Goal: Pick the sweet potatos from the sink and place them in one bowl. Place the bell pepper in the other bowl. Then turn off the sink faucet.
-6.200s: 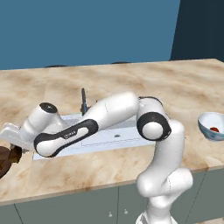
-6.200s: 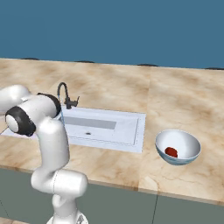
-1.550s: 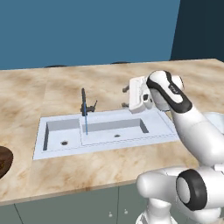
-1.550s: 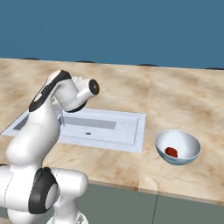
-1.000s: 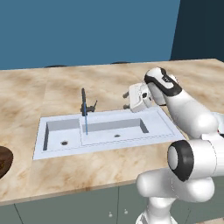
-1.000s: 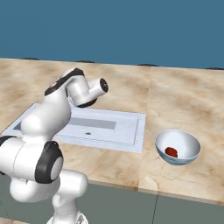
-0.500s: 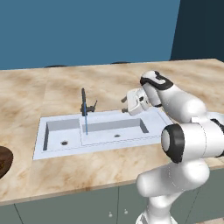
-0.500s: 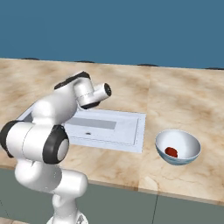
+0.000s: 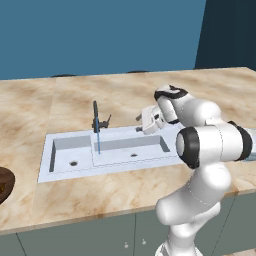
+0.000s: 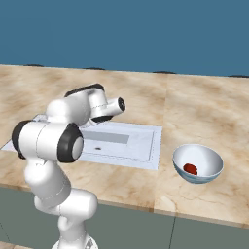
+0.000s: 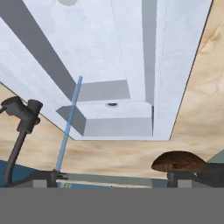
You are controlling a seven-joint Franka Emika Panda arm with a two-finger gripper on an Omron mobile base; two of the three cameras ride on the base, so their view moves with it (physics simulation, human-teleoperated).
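My spread-jawed gripper (image 9: 141, 122) hangs mid-frame, right of the running sink faucet (image 9: 96, 117).
Right base view adds the bell pepper (image 10: 190, 168), lower right, in the other bowl (image 10: 210, 163).

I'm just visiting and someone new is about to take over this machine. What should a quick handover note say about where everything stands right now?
Gripper: open, holding nothing, above the right end of the sink, pointed toward the sink faucet.
Bell pepper: in the pale blue-white bowl on the counter right of the sink. Done.
Sweet potatoes: none visible in either basin; the dark brown bowl sits left of the sink, its contents cannot be made out from here.
Faucet: a thin blue stream is running into the sink. Left to do: turn it off, likely the next move.
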